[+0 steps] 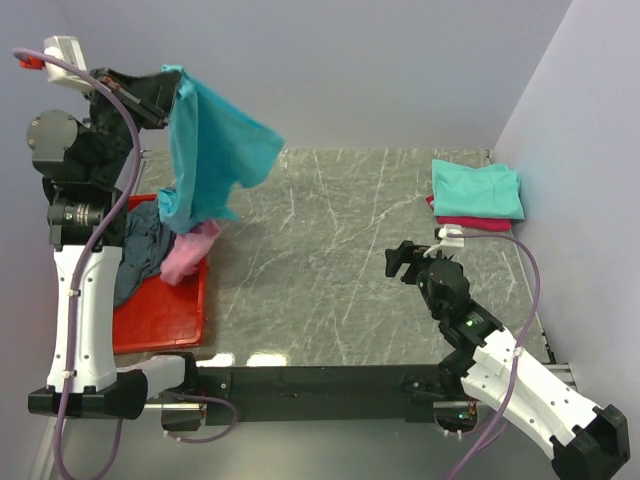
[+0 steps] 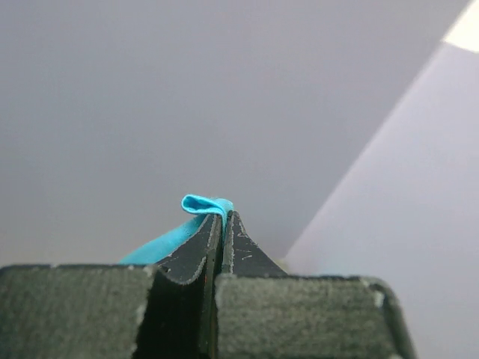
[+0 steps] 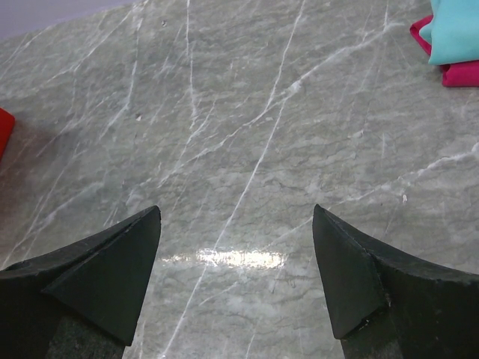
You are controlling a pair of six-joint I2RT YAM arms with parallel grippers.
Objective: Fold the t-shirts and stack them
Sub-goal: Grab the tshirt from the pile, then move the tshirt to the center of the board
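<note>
High at the back left, my left gripper is shut on an edge of the turquoise t-shirt, which hangs down over the tray. A fold of that cloth pokes out between the closed fingertips in the left wrist view. A pink t-shirt and a slate-grey t-shirt lie in the red tray. A folded mint-green t-shirt lies on a crimson one at the back right. My right gripper stands open above the bare marble, fingers wide apart.
The marble tabletop stretches between the tray and the folded stack. A purple wall rises close on the right, another at the back. The right arm's cable loops near the stack.
</note>
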